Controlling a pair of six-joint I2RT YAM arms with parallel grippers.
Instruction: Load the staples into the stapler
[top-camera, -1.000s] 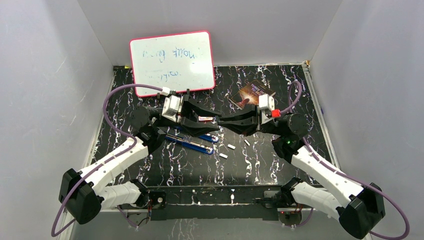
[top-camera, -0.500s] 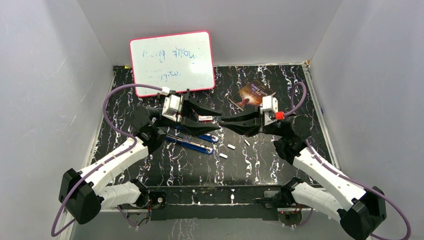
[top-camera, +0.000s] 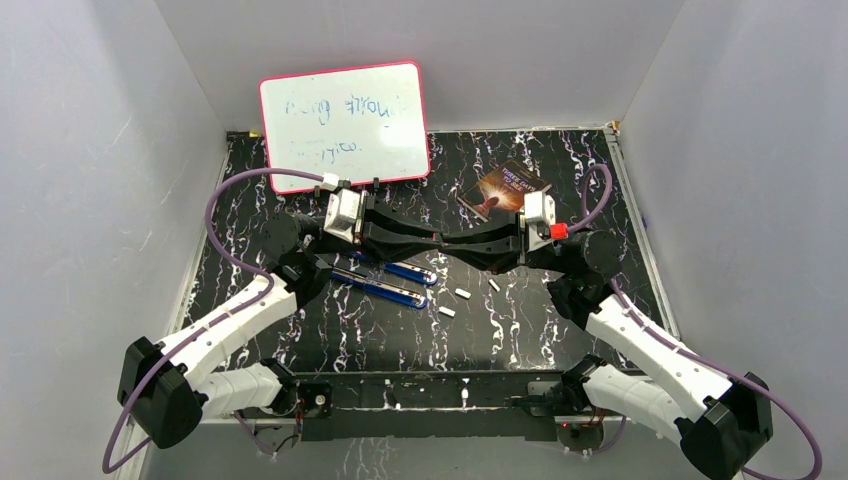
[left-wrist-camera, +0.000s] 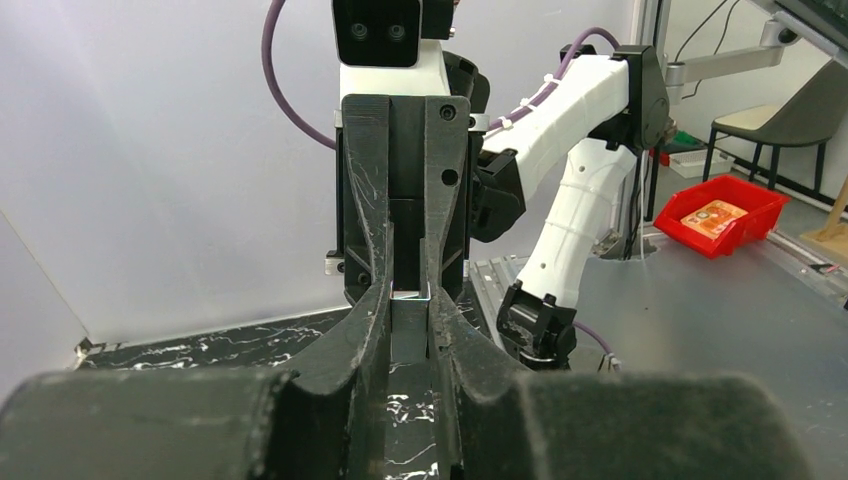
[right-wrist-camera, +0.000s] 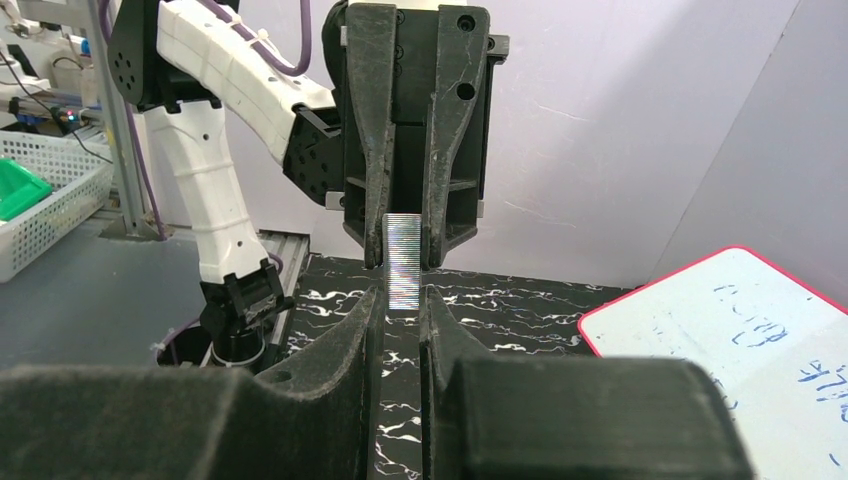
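Over the marbled table (top-camera: 330, 340) and the blue stapler (top-camera: 382, 289) lying open below them, the left gripper (top-camera: 430, 241) and right gripper (top-camera: 453, 243) meet tip to tip in mid-air, each clamped on one end of a staple strip (right-wrist-camera: 403, 260), so one should probably let go only when the other's hold looks square.

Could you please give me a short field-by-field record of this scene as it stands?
held item: ribbed silvery-grey metal staple strip, in mid-air between the two claws
left claw: shut on one end of the strip
right claw: shut on the other end
stapler: long blue stapler, opened out, lying untouched on the black marbled table
loose pieces: three short pale staple pieces on the table, right of the stapler
background: pink-rimmed whiteboard leaning at the back
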